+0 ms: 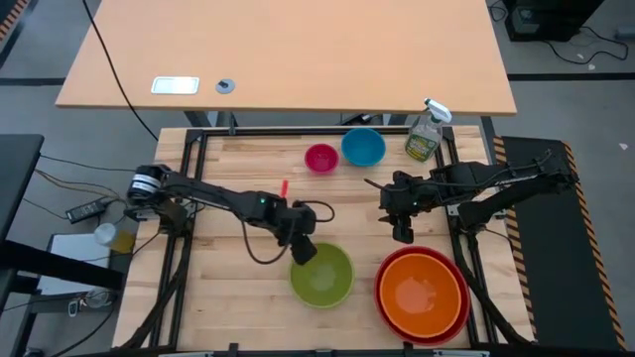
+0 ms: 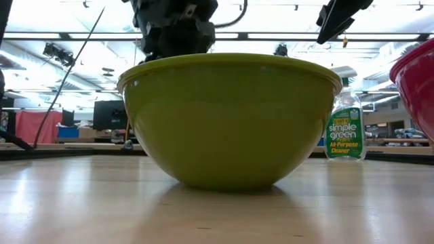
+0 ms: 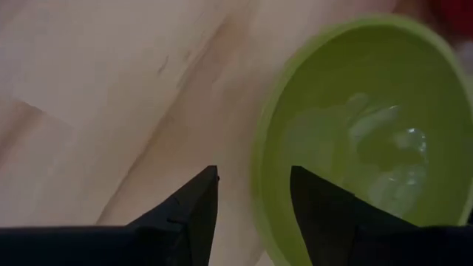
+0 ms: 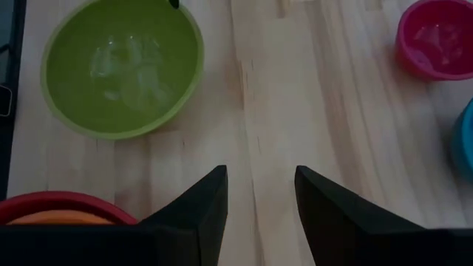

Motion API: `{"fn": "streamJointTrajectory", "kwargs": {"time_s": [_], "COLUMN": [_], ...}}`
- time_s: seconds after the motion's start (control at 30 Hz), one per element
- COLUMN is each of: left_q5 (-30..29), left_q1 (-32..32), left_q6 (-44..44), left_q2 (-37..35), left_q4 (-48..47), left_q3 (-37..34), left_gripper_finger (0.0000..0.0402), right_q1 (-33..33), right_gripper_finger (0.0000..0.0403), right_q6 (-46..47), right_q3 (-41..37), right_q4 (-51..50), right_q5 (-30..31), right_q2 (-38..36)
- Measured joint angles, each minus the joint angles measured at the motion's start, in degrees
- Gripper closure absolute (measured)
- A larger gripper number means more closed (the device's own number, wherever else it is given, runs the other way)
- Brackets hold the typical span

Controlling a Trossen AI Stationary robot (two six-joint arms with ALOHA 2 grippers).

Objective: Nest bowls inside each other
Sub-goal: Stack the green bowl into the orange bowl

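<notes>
Left hand (image 1: 304, 253) released, straddling lime green bowl (image 1: 322, 275) rim, not clamped. Right hand (image 1: 403, 233) released, empty, above surface (image 1: 228, 288); orange-in-red bowls (image 1: 422, 294) just below it.

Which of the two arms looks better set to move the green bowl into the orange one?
Probably the left. The left gripper hangs open right at the green bowl rim, one finger on each side of its wall. The right gripper hovers open over bare table above the orange bowl, nested in the red bowl.
</notes>
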Motion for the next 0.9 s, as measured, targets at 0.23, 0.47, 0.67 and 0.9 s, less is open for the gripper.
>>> {"fn": "streamJointTrajectory", "kwargs": {"time_s": [0.23,0.47,0.67,0.9], "left_q5": [0.3,0.3,0.9,1.0], "left_q1": [-0.5,-0.4,-1.1,-1.7], "left_q6": [-0.2,-0.5,0.7,1.6], "left_q2": [0.6,1.2,3.6,5.7], "left_q4": [0.8,0.7,1.0,0.6], "left_q3": [0.0,0.0,0.0,-0.1], "left_gripper_finger": [0.0230,0.0230,0.0230,0.0261], "right_q1": [0.0,0.0,0.0,0.0], "right_gripper_finger": [0.0238,0.0238,0.0238,0.0238], "right_q6": [0.5,0.1,0.0,-0.1], "right_q3": [0.0,0.0,0.0,0.0], "right_q4": [-0.2,-0.5,-0.7,-0.9], "right_q5": [-0.2,-0.3,-0.4,0.9], "right_q2": [0.0,0.0,0.0,0.1]}}
